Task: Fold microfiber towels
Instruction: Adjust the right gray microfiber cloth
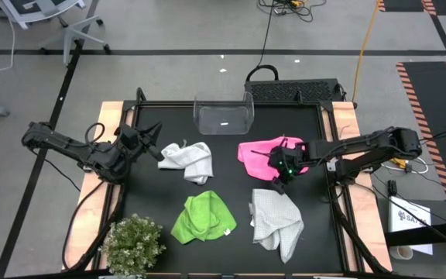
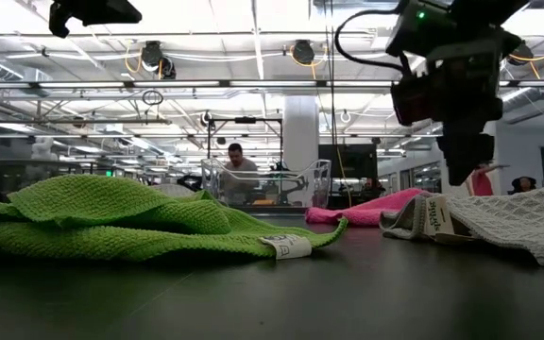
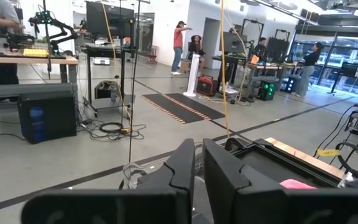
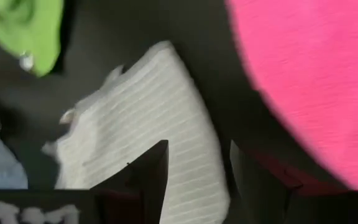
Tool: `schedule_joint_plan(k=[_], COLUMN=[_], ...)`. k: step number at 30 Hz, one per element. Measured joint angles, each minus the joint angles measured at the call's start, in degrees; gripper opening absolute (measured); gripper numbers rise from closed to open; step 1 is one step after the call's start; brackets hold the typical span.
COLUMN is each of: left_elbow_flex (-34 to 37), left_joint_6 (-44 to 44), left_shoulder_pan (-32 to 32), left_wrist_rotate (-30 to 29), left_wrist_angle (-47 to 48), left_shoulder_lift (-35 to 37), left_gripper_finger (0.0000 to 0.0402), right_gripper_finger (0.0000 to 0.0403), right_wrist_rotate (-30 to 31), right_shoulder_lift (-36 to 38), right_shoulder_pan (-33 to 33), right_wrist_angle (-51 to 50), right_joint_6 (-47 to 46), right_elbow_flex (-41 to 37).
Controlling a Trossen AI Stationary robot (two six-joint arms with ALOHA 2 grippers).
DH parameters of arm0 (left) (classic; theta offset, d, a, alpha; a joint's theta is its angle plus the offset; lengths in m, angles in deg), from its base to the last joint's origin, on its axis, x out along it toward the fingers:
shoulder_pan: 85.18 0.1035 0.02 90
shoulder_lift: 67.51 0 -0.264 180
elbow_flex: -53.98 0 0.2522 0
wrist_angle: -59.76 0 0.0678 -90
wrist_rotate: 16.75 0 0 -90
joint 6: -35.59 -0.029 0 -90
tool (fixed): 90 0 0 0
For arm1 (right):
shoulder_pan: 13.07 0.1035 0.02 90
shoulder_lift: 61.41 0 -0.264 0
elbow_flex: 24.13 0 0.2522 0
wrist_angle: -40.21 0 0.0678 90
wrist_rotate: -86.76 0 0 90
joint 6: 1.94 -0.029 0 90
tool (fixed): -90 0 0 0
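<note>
Several towels lie crumpled on the black table [image 1: 231, 256]: a white towel [image 1: 188, 160] far left, a pink towel [image 1: 255, 153] far right, a green towel [image 1: 200, 218] near left, and a second white towel [image 1: 279, 223] near right. My right gripper [image 1: 277, 186] hangs open, slanting down, just above the near white towel's far corner [image 4: 142, 118], beside the pink towel's near edge [image 4: 309, 81]. In the low view it [image 2: 466, 175] stands clear above that towel [image 2: 508, 219]. My left gripper [image 1: 155, 149] waits shut and level at the table's left, beside the far white towel.
A clear plastic bin [image 1: 223, 116] stands at the far edge, mid-table. A small bushy plant [image 1: 133, 245] sits at the near left corner. Bare black table shows between the towels in the middle. People stand in the room beyond the table.
</note>
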Motion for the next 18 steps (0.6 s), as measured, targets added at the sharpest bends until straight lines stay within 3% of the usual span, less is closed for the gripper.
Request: schedule_joint_plan(k=[6, 11, 18], left_elbow_flex=[0.0, 0.0, 0.02], left_joint_6=[0.05, 0.07, 0.48], left_shoulder_pan=[0.0, 0.0, 0.0], left_wrist_rotate=[0.04, 0.07, 0.09], left_wrist_angle=[0.0, 0.01, 0.31], left_shoulder_lift=[0.0, 0.0, 0.0], left_gripper_finger=[0.0033, 0.0033, 0.0033], right_gripper_finger=[0.0167, 0.0167, 0.0167], right_wrist_rotate=[-0.04, 5.21, 3.42], right_shoulder_lift=[-0.02, -0.8, -5.93], right_shoulder_pan=[4.21, 6.77, 9.84], right_wrist_angle=[-3.0, -5.71, -2.65], right_joint_6=[-1.3, -1.31, -1.16], right_elbow_flex=[0.0, 0.0, 0.0])
